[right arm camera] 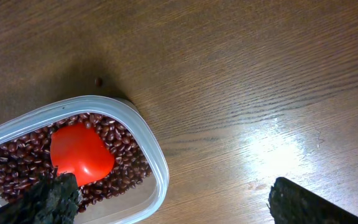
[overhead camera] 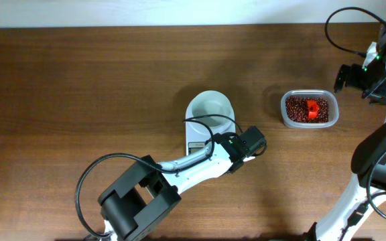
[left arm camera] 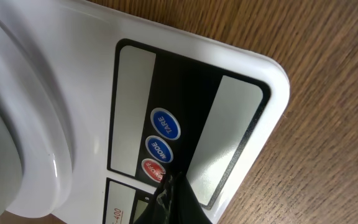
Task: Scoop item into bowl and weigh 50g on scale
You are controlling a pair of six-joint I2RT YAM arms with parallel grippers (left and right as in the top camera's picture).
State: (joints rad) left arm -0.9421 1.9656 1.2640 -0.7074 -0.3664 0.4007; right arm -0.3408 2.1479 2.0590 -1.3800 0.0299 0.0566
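Note:
The white bowl (overhead camera: 210,107) stands on the white scale (overhead camera: 197,142) at mid-table, and its inside looks white with no beans showing. My left gripper (overhead camera: 211,143) is shut. Its dark tip (left arm camera: 171,186) rests at the red ON/OFF button (left arm camera: 152,168), below the blue TARE and MODE buttons. The bowl rim (left arm camera: 23,134) fills the left of that view. The beans (overhead camera: 299,112) lie in a clear tub (overhead camera: 309,123) with a red scoop (overhead camera: 311,107). My right gripper (overhead camera: 355,77) hangs open up and to the right of the tub, holding nothing. One of its fingers (right arm camera: 45,200) is over the beans (right arm camera: 120,158).
The red scoop (right arm camera: 79,154) lies bowl-up on the beans inside the tub (right arm camera: 156,155). One stray bean (right arm camera: 98,81) lies on the wood beside the tub. My left arm (overhead camera: 179,167) crosses the front of the table. Cables loop at the right edge.

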